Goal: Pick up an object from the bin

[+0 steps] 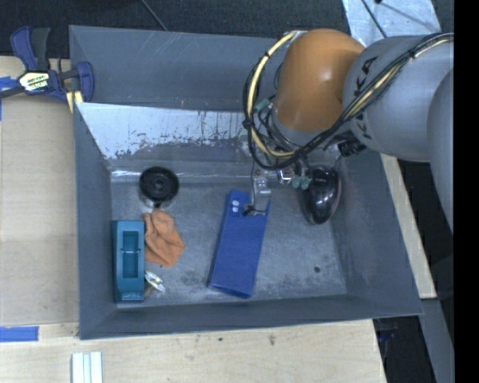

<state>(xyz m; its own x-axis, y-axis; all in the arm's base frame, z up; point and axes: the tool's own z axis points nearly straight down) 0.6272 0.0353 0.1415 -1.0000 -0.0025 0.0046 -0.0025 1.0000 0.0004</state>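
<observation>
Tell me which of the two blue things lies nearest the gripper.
The long dark-blue box mid-bin, its top end at the gripper; the teal one lies far left.

Moderate, fairly even light falls from above. The bin [168,126] shows a pale bright band on its back wall, upper middle of the frame; its floor is dimmer. The orange cover [319,78] carries a soft sheen, and the arm [407,94] shades the bin's right side.

I see a scuffed, matt grey metal bin [176,130], a crumpled orange cloth [163,242], a smooth matt blue slab [238,254], and a glossy black plastic lump [320,196].
</observation>
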